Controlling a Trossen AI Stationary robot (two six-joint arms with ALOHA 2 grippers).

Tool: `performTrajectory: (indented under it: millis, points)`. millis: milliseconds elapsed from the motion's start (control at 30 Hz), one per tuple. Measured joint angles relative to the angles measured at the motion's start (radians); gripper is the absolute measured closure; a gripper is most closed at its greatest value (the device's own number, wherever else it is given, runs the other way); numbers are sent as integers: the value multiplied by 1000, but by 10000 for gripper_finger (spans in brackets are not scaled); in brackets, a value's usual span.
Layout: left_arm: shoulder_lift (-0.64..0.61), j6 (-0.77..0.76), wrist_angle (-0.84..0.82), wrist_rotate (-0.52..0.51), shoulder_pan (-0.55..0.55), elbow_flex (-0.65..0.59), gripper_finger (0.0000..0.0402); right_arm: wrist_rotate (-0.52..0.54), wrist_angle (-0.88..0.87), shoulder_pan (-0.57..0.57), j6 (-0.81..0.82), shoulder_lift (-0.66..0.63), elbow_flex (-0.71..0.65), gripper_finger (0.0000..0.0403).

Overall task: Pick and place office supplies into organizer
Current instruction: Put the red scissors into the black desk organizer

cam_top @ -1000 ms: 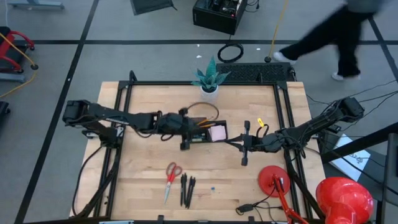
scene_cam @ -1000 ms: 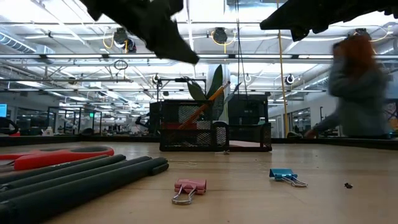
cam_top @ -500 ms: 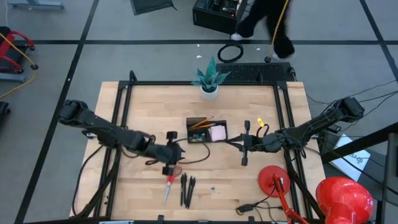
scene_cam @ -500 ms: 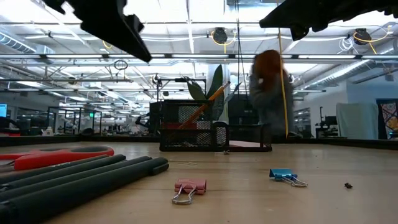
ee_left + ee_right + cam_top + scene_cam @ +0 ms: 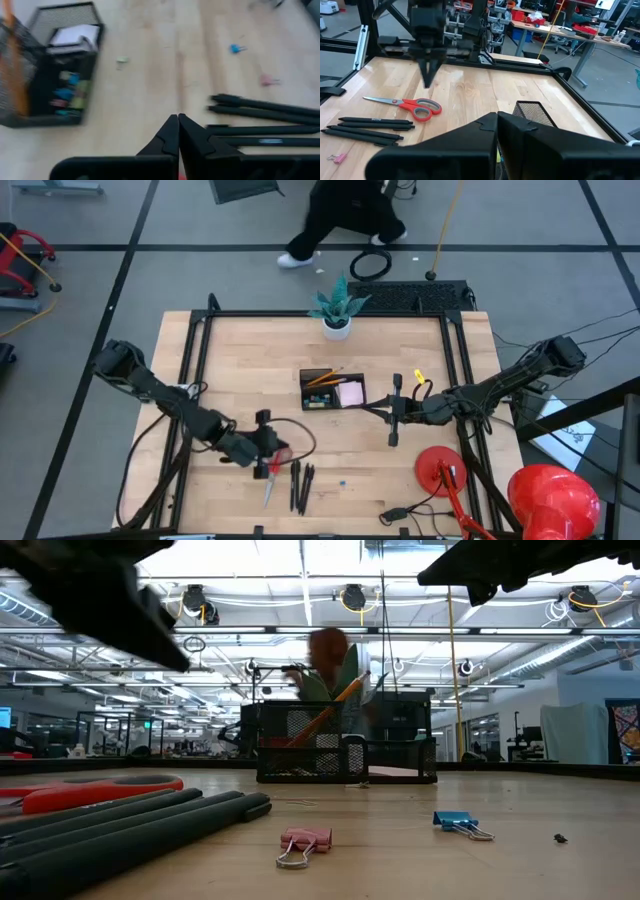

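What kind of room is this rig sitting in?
Most likely a large open robotics lab or workshop. The low view looks past the organizer to rows of overhead lights and more metal-framed stations; the right wrist view shows cluttered workbenches; a person walks across the grey floor behind the table.

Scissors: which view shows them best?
Right wrist view: the scissors lie whole and unobstructed. High view: the left gripper covers their handles. Low view: only red handles edge-on. Left wrist view: only a bit of red at the bottom edge.
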Motion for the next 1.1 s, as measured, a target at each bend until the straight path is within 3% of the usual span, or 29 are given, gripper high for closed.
performTrajectory:
  millis: [100, 200, 433, 600, 800, 967, 1100]
  points:
    - [0, -60, 218, -22, -50, -116, 396, 0, 0, 0, 0, 0, 0, 399]
    - [0, -102, 325, -91, -99, -185, 397, 0, 0, 0, 0, 0, 0, 399]
    - [0, -255, 282, -85, -138, -159, 398, 1, 3, 0, 0, 0, 0, 399]
    - [0, -295, 143, -118, -222, -59, 399, 2, 3, 0, 0, 0, 0, 399]
    - [19, -554, -204, -182, -291, 113, 400, 2, 3, 0, 0, 0, 0, 399]
    - [103, -753, -446, -182, -300, 261, 400, 1, 2, 0, 8, 0, 0, 399]
    - [199, -866, -576, -105, -273, 378, 394, 1, 2, 0, 20, 0, 0, 399]
